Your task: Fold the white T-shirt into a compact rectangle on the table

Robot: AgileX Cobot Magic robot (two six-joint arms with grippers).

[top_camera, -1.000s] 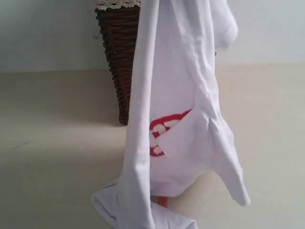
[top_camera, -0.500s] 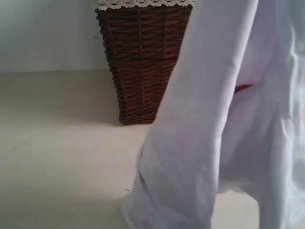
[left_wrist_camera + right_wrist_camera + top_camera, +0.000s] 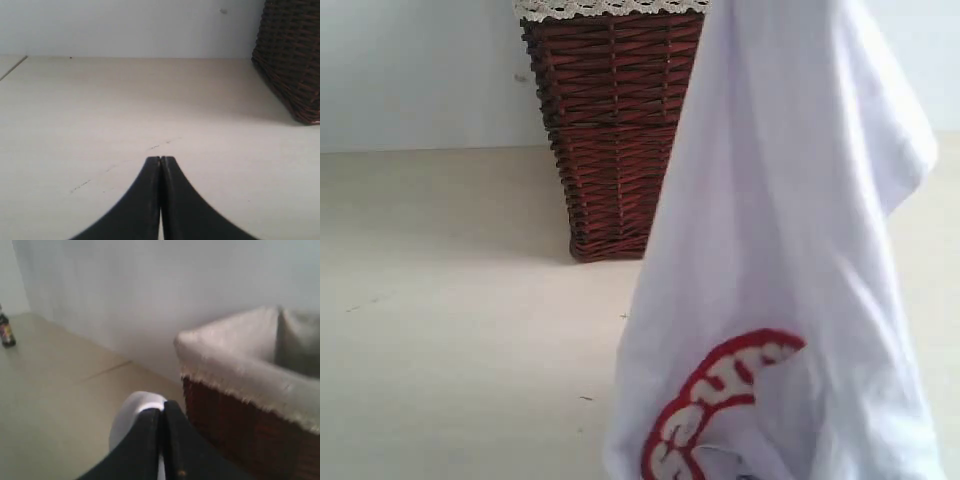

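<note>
White cotton is pinched in my right fingers, which are pressed tight together on the white T-shirt. It hangs down from them, red lettering low, in front of the wicker basket. My left fingers are closed on nothing, well above the tabletop.

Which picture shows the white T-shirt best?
The exterior view. There the white T-shirt hangs down, big and close, with its red band showing. The right wrist view shows only a small white bunch of it at the right gripper, whose tips are shut. The left wrist view shows none, just table and wicker basket.
</note>
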